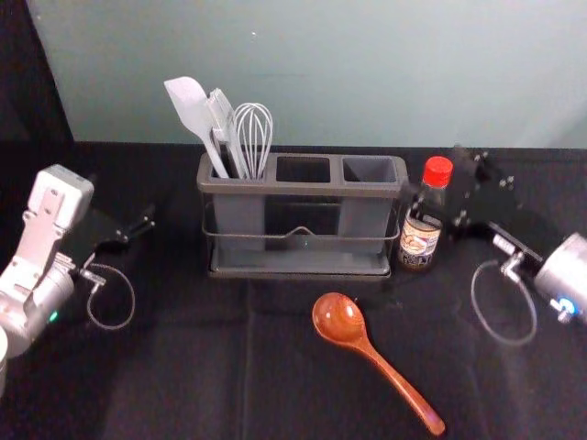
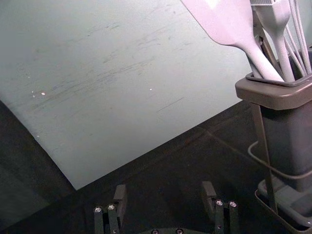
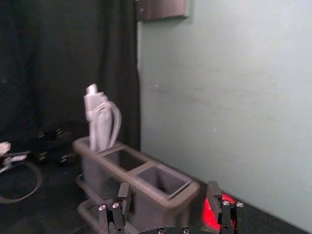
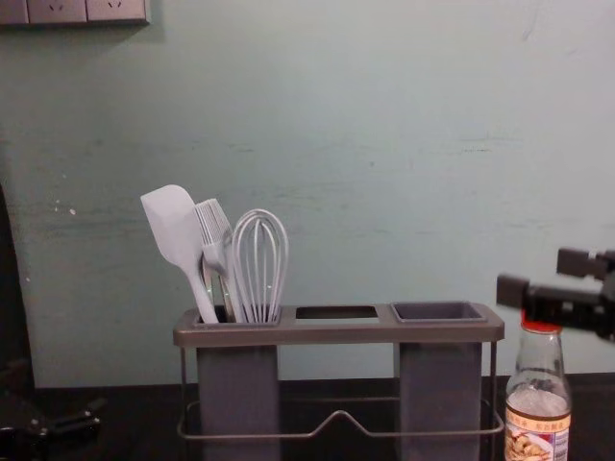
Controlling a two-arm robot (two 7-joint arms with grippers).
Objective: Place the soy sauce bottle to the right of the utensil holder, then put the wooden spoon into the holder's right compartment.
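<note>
The soy sauce bottle [image 1: 419, 240] stands upright just right of the utensil holder [image 1: 298, 272]. My right gripper [image 1: 444, 187] is open around the height of its red cap; in the chest view the fingers of the right gripper [image 4: 545, 276] overlap and rise above the cap [image 4: 540, 326]. In the right wrist view the red cap [image 3: 210, 215] shows beside one finger of the open right gripper [image 3: 169, 196], partly hidden by it. The wooden spoon [image 1: 371, 353] lies in front of the holder. My left gripper [image 1: 138, 223], idle at the left, is open in its wrist view [image 2: 165, 196].
A white spatula [image 1: 191, 108], a brush and a whisk [image 1: 254, 128] stand in the holder's left compartment. A pale wall [image 4: 384, 144] rises behind the black-covered table [image 1: 183, 367].
</note>
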